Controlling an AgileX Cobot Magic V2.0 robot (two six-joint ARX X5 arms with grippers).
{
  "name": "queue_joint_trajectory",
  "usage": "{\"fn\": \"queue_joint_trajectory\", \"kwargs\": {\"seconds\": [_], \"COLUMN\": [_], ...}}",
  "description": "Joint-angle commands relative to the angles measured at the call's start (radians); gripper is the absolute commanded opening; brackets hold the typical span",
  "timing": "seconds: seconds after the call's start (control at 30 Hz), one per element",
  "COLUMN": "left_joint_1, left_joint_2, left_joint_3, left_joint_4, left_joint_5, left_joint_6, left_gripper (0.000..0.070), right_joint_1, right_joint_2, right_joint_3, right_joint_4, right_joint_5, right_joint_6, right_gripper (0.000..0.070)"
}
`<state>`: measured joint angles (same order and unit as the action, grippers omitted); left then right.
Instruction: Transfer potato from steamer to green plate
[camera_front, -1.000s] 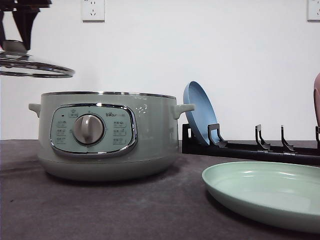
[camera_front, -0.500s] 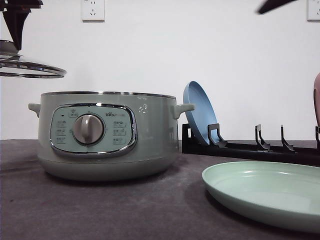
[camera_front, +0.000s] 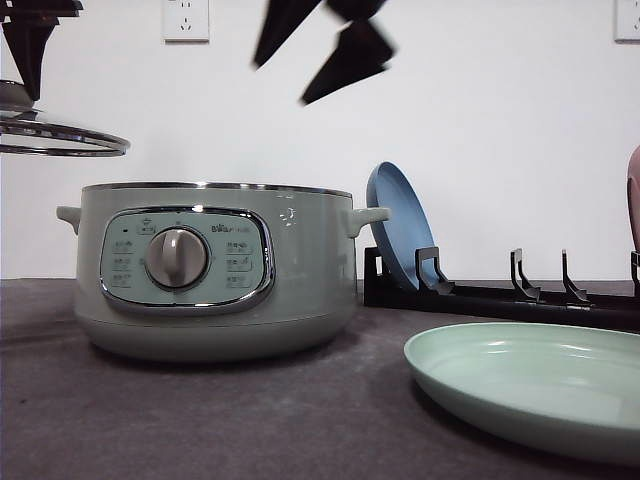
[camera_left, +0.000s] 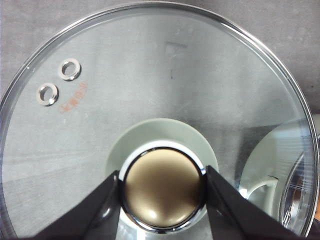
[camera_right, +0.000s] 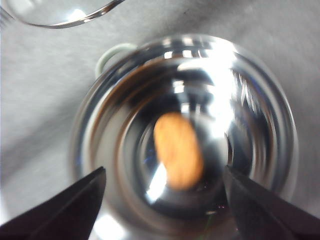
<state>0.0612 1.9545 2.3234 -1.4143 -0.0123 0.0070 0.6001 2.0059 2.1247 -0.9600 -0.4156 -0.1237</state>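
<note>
Front view: the right gripper (camera_front: 318, 62), jaws spread wide and empty, hangs blurred above the open steamer (camera_front: 215, 268); the left gripper (camera_front: 32, 45) holds the glass lid (camera_front: 62, 135) clamped by its knob, up beside the steamer; the green plate (camera_front: 530, 385) lies beside the steamer. Left wrist view: the fingers (camera_left: 95, 210) pinch the lid knob (camera_left: 163, 187). Right wrist view: the potato (camera_right: 178, 149) rests on the steamer's shiny floor. Risks: a wide finger may strike the steamer's rim; the rounded potato may slip from an off-centre grip
</note>
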Motion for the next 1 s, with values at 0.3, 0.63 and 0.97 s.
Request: {"fn": "queue_joint_trajectory", "kwargs": {"seconds": [0.3,0.63,0.97], "left_joint_1": [0.0,0.0,0.0], "left_joint_2": [-0.019,-0.019,-0.019], "left_joint_3": [0.049,0.049,0.049], "left_joint_4": [-0.004,0.002,0.003], "left_joint_5": [0.001,0.001,0.001], "left_joint_6": [0.005,0.007,0.008], "left_gripper": [0.0,0.0,0.0], "right_joint_1": [0.085,0.084,0.085], "right_joint_2": [0.228,0.289,0.376], "right_joint_3": [0.18,0.179,0.179], "right_joint_4": [-0.001,0.001,-0.007], "right_joint_5": [0.124,0.162,0.138], "right_joint_6": [-0.224,-0.258,-0.254], "right_gripper": [0.0501,0.0626,0.0627]}}
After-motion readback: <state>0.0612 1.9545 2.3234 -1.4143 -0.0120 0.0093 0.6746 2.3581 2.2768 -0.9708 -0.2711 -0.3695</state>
